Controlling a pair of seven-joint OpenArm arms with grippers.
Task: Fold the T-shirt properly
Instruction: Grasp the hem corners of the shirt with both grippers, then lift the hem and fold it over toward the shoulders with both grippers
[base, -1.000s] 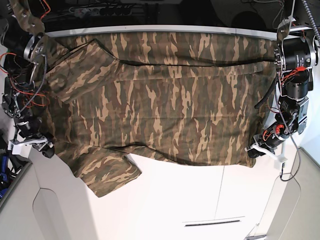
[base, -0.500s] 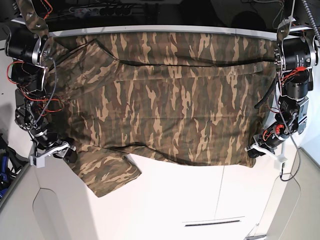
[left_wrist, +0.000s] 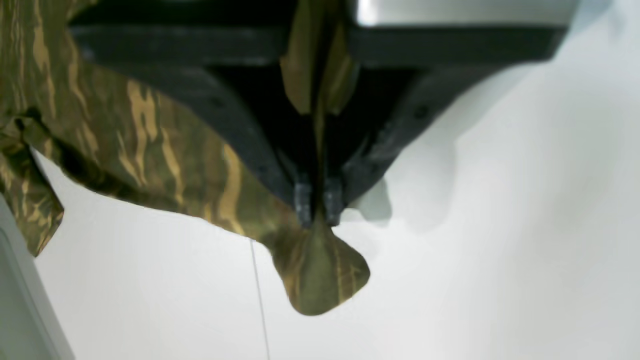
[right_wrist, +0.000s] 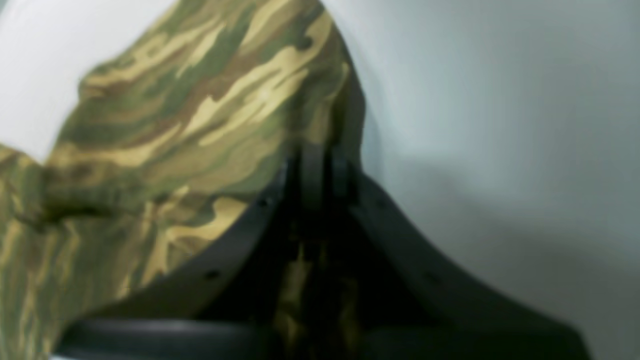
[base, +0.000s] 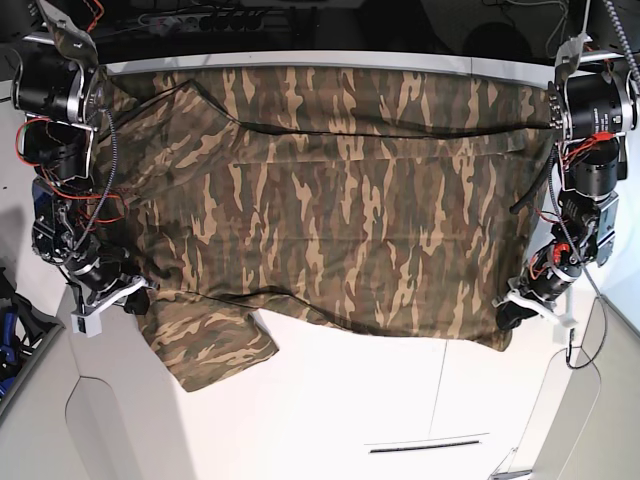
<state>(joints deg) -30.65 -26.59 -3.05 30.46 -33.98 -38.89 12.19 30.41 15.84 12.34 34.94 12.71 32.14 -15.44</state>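
The camouflage T-shirt (base: 330, 200) lies spread flat across the white table (base: 400, 410), one sleeve hanging toward the front left. My left gripper (base: 510, 313) is shut on the shirt's front right corner; in the left wrist view the fingers (left_wrist: 304, 197) pinch a fold of cloth (left_wrist: 320, 272) just above the table. My right gripper (base: 135, 300) is shut on the shirt's left edge near the sleeve; in the right wrist view the jaws (right_wrist: 320, 170) clamp the camouflage cloth (right_wrist: 200, 115).
The table's back edge (base: 330, 58) runs behind the shirt, with cables and dark gear beyond it. Panel seams and a slot (base: 425, 445) mark the table front. Both arm bodies stand at the left (base: 55, 100) and right (base: 595, 110) sides.
My right gripper moved rightward and forward along the shirt's left edge, closing on the cloth. My left gripper shifted slightly forward with the corner. The shirt's front hem came a little nearer.
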